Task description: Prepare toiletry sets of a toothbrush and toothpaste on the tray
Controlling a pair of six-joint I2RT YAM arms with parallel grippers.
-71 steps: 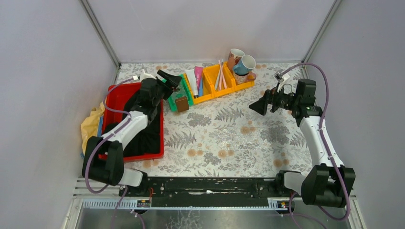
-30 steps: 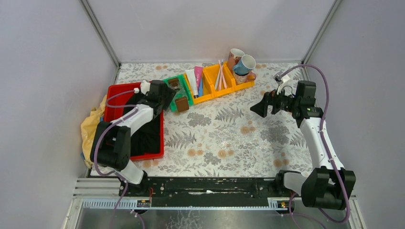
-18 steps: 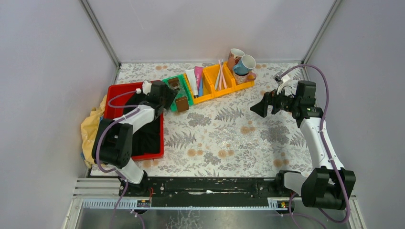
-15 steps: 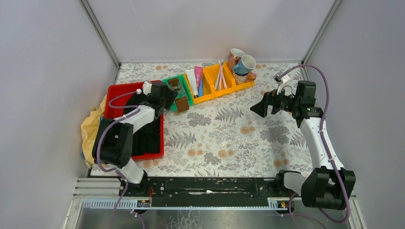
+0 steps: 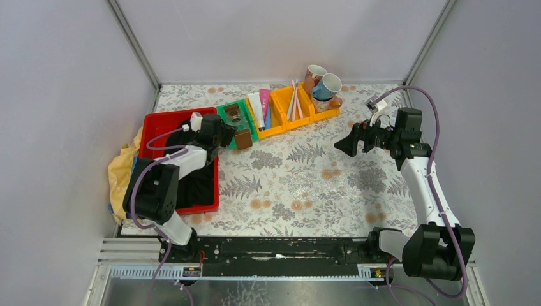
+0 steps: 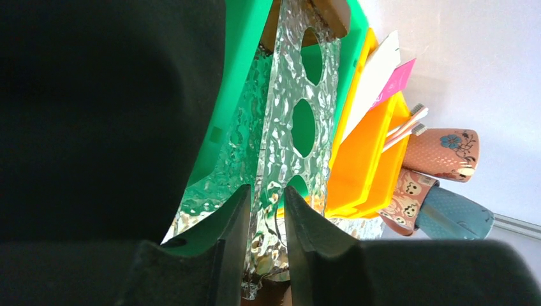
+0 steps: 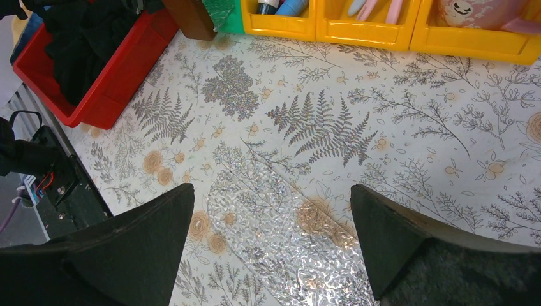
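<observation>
A clear dimpled tray [image 6: 290, 127] with oval holes stands on edge in the green bin [image 6: 236, 38]. My left gripper [image 6: 265, 191] is shut on the tray's lower rim, one finger on each face; in the top view it [image 5: 221, 131] sits at the bin's near end. Toothpaste tubes [image 5: 260, 107], white [image 6: 373, 80] and pink [image 6: 397, 73], lie in a yellow bin. Toothbrushes [image 5: 295, 99] lean in the yellow bin beside it, bristle heads [image 6: 415, 118] showing. My right gripper [image 5: 339, 143] hangs open above a second clear tray [image 7: 287, 236] lying flat on the tablecloth.
A red bin [image 5: 153, 124] holding black cloth sits under the left arm, with a yellow cloth [image 5: 121, 169] beside it. A brown block [image 5: 242, 138] stands in front of the green bin. Patterned mugs [image 5: 322, 83] are stacked at the yellow bins' far right end.
The left gripper has come down at the green bin's near end and its jaws have narrowed onto the clear tray. The right arm has hardly moved.
</observation>
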